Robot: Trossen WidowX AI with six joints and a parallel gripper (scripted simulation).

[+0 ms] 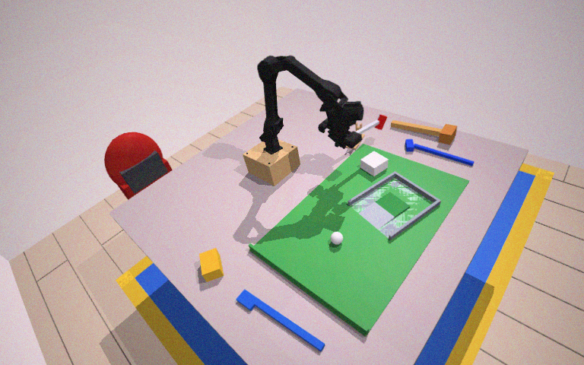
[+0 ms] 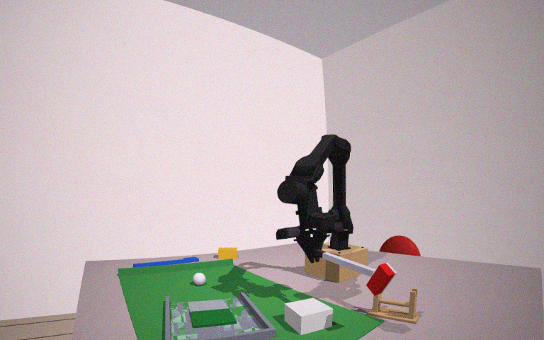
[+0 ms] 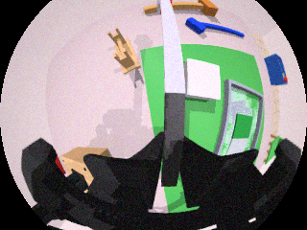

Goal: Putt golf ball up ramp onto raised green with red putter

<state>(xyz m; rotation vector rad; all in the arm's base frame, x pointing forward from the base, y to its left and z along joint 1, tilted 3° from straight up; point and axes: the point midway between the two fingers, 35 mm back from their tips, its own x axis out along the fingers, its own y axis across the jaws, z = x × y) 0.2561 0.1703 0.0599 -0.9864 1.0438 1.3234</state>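
Observation:
My gripper (image 1: 350,141) (image 2: 314,256) (image 3: 169,135) is shut on the red putter's dark handle. The red putter (image 1: 368,127) (image 2: 348,263) (image 3: 174,67) is clear of its stand, its pale shaft sloping down to the red head, which hangs near the wooden stand (image 2: 413,302) (image 3: 126,55). The white golf ball (image 1: 336,238) (image 2: 199,278) lies on the green mat (image 1: 344,279) (image 2: 152,286), away from the putter. The pale ramp (image 1: 375,215) (image 2: 208,305) leads to the raised green (image 1: 391,204) (image 2: 212,317) (image 3: 244,126). The ball is hidden in the wrist view.
A grey border (image 1: 415,187) (image 2: 256,310) surrounds the green on three sides. A white block (image 1: 373,163) (image 2: 307,316) (image 3: 202,79) stands beside it. An orange mallet (image 1: 448,134) and blue hammer (image 1: 443,154) lie behind. A blue putter (image 1: 288,319) and yellow block (image 1: 211,265) lie at the front.

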